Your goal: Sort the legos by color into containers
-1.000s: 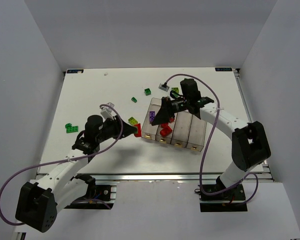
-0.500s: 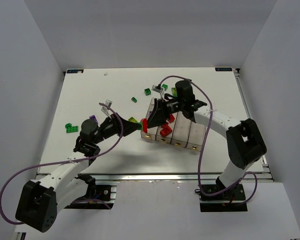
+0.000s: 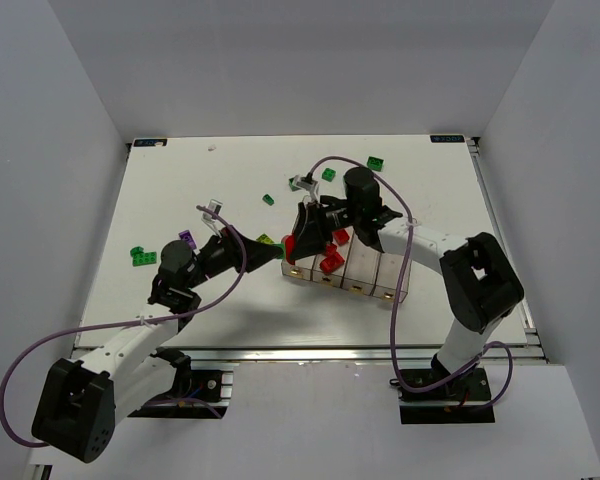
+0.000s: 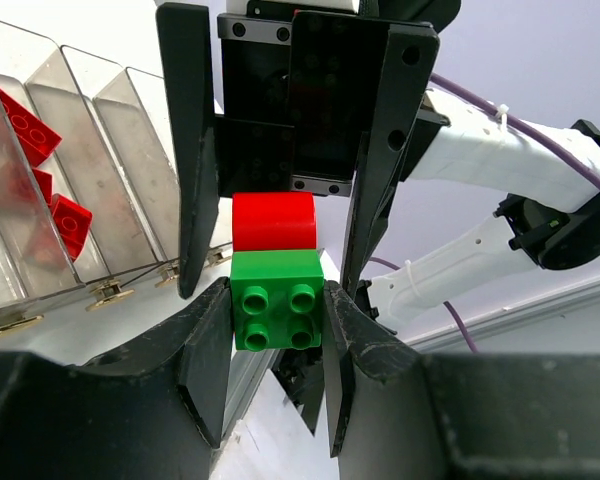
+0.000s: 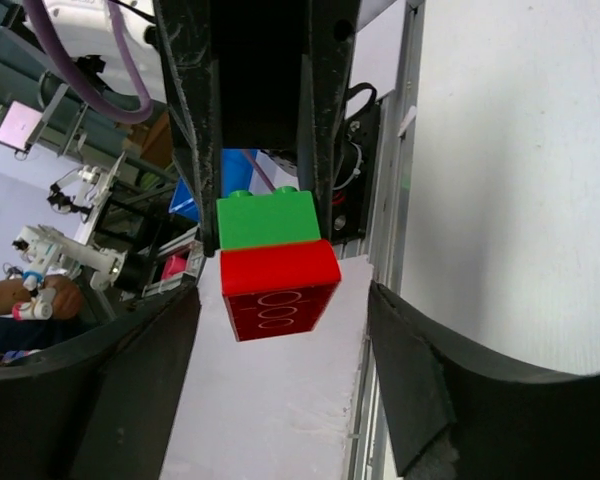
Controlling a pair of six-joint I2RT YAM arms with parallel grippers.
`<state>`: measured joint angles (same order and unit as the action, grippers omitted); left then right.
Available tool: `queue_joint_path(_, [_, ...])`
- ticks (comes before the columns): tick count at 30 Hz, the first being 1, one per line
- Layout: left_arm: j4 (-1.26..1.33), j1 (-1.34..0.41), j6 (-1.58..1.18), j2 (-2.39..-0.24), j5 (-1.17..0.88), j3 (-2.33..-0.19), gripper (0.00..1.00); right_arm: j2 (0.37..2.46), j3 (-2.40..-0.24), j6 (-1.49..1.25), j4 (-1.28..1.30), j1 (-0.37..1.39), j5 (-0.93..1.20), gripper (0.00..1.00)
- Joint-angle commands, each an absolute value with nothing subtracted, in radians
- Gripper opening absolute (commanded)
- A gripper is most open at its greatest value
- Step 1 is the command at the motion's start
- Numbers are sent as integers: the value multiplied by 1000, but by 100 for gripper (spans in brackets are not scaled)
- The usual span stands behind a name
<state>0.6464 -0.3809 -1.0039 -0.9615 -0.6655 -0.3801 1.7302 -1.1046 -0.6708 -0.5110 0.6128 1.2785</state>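
Note:
My left gripper (image 3: 276, 251) (image 4: 275, 296) is shut on a dark green lego (image 4: 277, 300) with a red lego (image 4: 273, 222) (image 3: 289, 246) stuck on its far end, held in the air just left of the containers (image 3: 365, 268). My right gripper (image 3: 300, 238) (image 5: 280, 300) is open and faces it, its fingers (image 4: 195, 150) on either side of the red lego without gripping it. In the right wrist view the red lego (image 5: 280, 290) and green lego (image 5: 265, 221) hang between my wide-open fingers. Red legos (image 3: 331, 262) lie in one bin.
Loose legos lie on the white table: green ones (image 3: 377, 162) (image 3: 328, 174) (image 3: 268, 199) at the back, a green one (image 3: 140, 256) at the left, a purple one (image 3: 187, 238) and a yellow-green one (image 3: 267, 240) near the left arm. The bins also show in the left wrist view (image 4: 80, 150).
My right gripper has moved slightly left to meet the left gripper's bricks, fingers now beside the red lego. The left gripper rose clearly with its bricks.

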Motion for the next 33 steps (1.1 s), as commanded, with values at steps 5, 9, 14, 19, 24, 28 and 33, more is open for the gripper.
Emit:
queue_joint_path(5, [704,-379,-1015,-954,-670,-359,1,1756,-1059,-894,-876,626,1338,62])
queue_joint_path(9, [715,-379,-1022,-953,-666,-354,1,1790,-1014,-1127,-1227,626,1361,47])
queue_joint_path(14, [741,-379,-1026,-953,-664,-347,2,1923,-1038,-1669,-1868,626,1374,26])
queue_joint_path(19, [732,-379,-1022,-945,-661,-345,2,1924,-1066,-1655,-1850,624,1399,10])
queue_joint_path(24, [678,-379,-993,-924,-653,-357,2,1879,-1034,-1487,-1686,606,1417,0])
queue_joint_path(28, [654,-379,-982,-913,-652,-370,1,1826,-1014,-1280,-1442,581,1394,0])
queue_joint_path(33, [612,-379,-959,-917,-657,-397,2,1741,-1026,-981,-1005,563,1359,0])
